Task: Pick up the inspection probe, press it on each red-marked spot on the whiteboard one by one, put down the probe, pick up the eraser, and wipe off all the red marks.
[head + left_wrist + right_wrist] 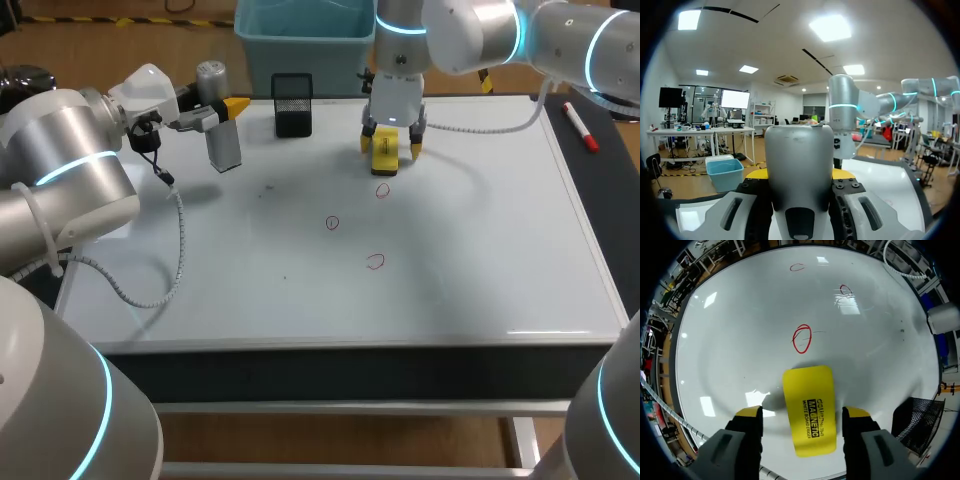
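A grey inspection probe (222, 135) hangs upright above the whiteboard's (480, 250) back left, with my left gripper (222, 112) shut on it. In the left wrist view the probe (799, 160) fills the gap of that gripper (800, 174). The yellow eraser (385, 152) lies on the board at the back middle, and my right gripper (392, 150) straddles it. In the right wrist view the eraser (809, 395) lies between the open fingers (751, 415), with a gap showing on both sides. Three red marks (383, 190) (332, 223) (375, 262) lie in front of the eraser, the nearest one (801, 338) just ahead of it.
A black mesh holder (292, 103) stands at the board's back edge between the two grippers. A red marker (580, 127) lies on the dark strip right of the board. The left arm's white cable (175, 250) hangs over the board's left part.
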